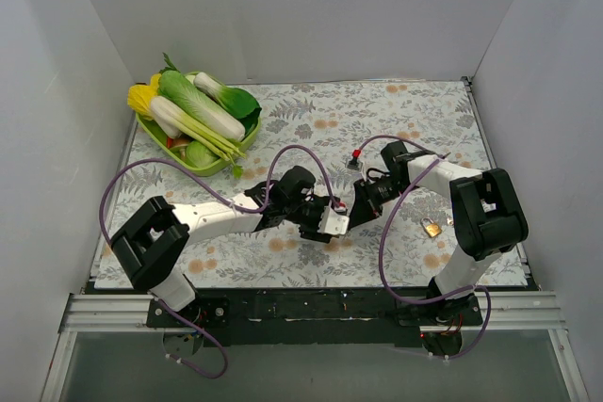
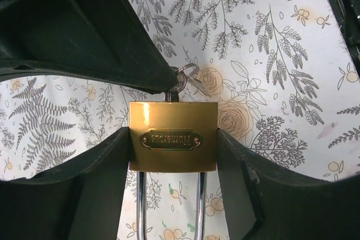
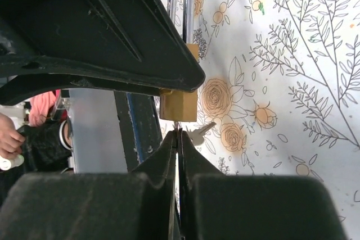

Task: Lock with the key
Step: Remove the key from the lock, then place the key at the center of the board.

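There are two brass padlocks: one padlock (image 2: pixel 172 136) over the middle of the table (image 1: pixel 396 110) and a second padlock (image 1: pixel 431 227) near its right edge. Two keys show on a single ring (image 2: pixel 181 75), one key (image 2: pixel 170 96) and a spare key (image 2: pixel 199 85). One green tray (image 1: pixel 149 129) in the far left corner carries several vegetables (image 1: pixel 193 105), heaped too closely to count exactly.

The brass padlock (image 2: pixel 172 136) is held above the table's (image 1: pixel 396 110) middle, the key (image 2: pixel 179 81) in its keyhole, shackle opposite.
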`<move>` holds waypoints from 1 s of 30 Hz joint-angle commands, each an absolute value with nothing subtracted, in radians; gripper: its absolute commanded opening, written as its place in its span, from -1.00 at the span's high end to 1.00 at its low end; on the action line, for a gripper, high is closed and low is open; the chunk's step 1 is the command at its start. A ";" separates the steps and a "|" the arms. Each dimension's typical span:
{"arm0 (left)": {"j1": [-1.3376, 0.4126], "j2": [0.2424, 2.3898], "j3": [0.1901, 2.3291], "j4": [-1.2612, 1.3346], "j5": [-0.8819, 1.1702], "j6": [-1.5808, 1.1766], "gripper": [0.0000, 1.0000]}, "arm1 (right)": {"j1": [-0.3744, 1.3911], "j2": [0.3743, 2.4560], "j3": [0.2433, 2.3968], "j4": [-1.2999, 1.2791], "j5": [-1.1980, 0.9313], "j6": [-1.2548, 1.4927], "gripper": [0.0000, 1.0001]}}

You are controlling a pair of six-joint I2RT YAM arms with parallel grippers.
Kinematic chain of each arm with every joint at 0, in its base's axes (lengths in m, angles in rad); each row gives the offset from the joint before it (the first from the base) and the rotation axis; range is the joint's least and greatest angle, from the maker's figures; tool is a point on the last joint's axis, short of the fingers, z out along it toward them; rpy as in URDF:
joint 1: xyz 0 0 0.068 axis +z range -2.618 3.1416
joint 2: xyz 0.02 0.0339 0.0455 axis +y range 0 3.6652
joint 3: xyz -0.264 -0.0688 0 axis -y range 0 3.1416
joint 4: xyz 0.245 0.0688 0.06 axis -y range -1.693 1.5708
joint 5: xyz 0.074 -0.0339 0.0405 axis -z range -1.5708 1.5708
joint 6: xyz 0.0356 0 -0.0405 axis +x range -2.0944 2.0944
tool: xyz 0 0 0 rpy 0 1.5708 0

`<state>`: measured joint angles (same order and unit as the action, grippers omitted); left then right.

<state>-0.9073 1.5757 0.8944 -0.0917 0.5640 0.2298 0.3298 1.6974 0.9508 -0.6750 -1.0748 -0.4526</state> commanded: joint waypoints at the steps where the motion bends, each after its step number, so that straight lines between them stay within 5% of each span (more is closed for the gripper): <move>1: -0.910 1.502 0.899 -0.023 0.575 0.241 1.00 | 0.333 1.703 0.963 -0.744 -1.089 -0.501 0.97; 21: -0.767 1.532 0.854 0.009 0.626 0.255 1.00 | 0.011 1.730 0.980 -1.120 -0.917 -0.874 0.97; 30: -0.767 1.537 0.865 0.006 0.646 0.252 1.00 | -0.187 1.709 0.960 -1.063 -0.733 -0.901 0.97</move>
<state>-0.7628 1.5784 0.8505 -0.0307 0.6029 0.2379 -0.1581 1.7329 0.9604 -1.0657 -0.8284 -0.8684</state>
